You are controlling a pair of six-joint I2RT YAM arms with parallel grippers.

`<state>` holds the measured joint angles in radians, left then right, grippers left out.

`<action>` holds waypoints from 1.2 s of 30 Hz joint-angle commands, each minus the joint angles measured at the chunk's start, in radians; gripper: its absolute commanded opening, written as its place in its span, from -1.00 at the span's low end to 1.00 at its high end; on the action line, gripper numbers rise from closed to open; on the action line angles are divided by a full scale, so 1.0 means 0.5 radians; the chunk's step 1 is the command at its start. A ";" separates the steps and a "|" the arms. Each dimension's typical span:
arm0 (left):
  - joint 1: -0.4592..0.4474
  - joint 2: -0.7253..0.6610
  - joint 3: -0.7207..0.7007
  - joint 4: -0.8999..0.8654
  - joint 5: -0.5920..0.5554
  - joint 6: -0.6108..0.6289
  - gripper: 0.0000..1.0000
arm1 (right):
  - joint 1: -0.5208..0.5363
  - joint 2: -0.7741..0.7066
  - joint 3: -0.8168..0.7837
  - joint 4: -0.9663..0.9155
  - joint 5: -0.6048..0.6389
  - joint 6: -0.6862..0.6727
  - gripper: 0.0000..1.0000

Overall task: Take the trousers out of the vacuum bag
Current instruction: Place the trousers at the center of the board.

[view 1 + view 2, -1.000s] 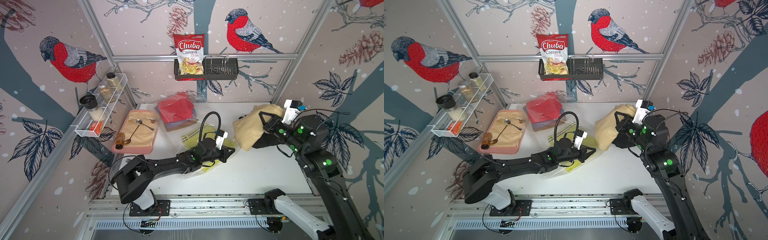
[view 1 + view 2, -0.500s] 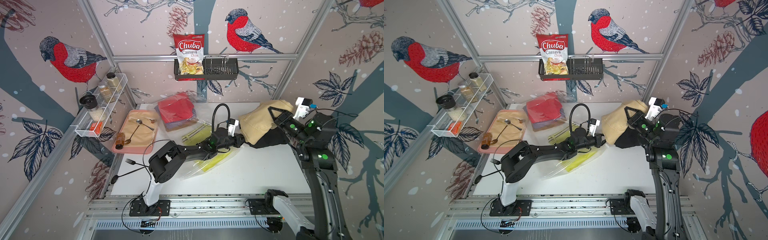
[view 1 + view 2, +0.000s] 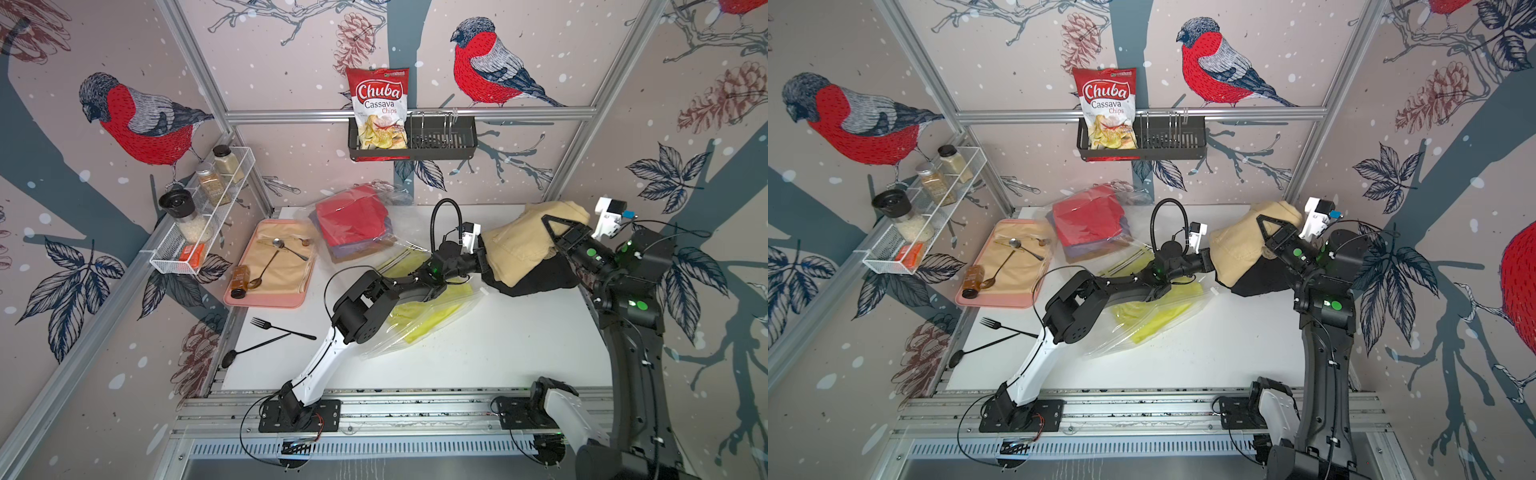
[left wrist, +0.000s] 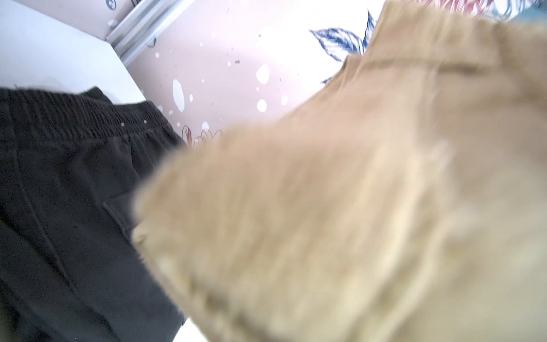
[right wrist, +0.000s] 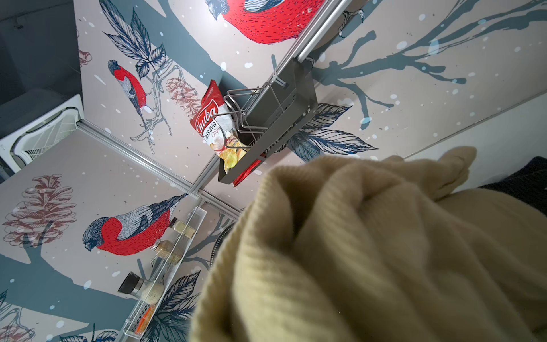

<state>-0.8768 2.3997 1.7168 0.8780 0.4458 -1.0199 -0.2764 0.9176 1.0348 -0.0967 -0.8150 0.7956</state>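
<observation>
Over at the far right of the table (image 3: 498, 353), left end effector (image 3: 485, 258) and right end effector (image 3: 550, 235) both clamp shut on the tan trousers (image 3: 519, 245), clear of the vacuum bag (image 3: 440, 322), seemingly to lay them on the black trousers (image 3: 536, 284).

The near half of the table (image 3: 498, 361) is bare from its middle to the right edge, the widest way in. The left arm (image 3: 374, 299) slants across the centre over the vacuum bag (image 3: 382, 347) and yellow trousers (image 3: 419, 320). Raised tan trousers (image 3: 519, 245) over black trousers (image 3: 536, 280) fill the far right corner, with the right arm (image 3: 627, 357) along the right edge. The pink tray (image 3: 266, 298) and red trousers (image 3: 353, 216) block the far left. A fork (image 3: 286, 329) and spoon (image 3: 249, 349) lie near left.
</observation>
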 commanded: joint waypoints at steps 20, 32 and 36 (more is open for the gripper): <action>0.202 0.852 1.427 -0.341 0.044 0.072 -1.00 | -0.183 0.525 -0.100 0.616 -0.085 -0.189 -1.00; 0.219 1.024 1.635 -0.449 -0.193 0.240 -0.88 | -0.179 0.941 0.030 0.755 -0.077 -0.296 -1.00; 0.233 1.030 1.637 -0.482 -0.234 0.287 -0.83 | -0.177 1.079 0.108 0.822 -0.046 -0.298 -1.00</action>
<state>-0.7658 2.9147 2.5244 0.6151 0.3622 -0.9142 -0.3664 1.4319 1.0573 0.1928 -0.8463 0.6758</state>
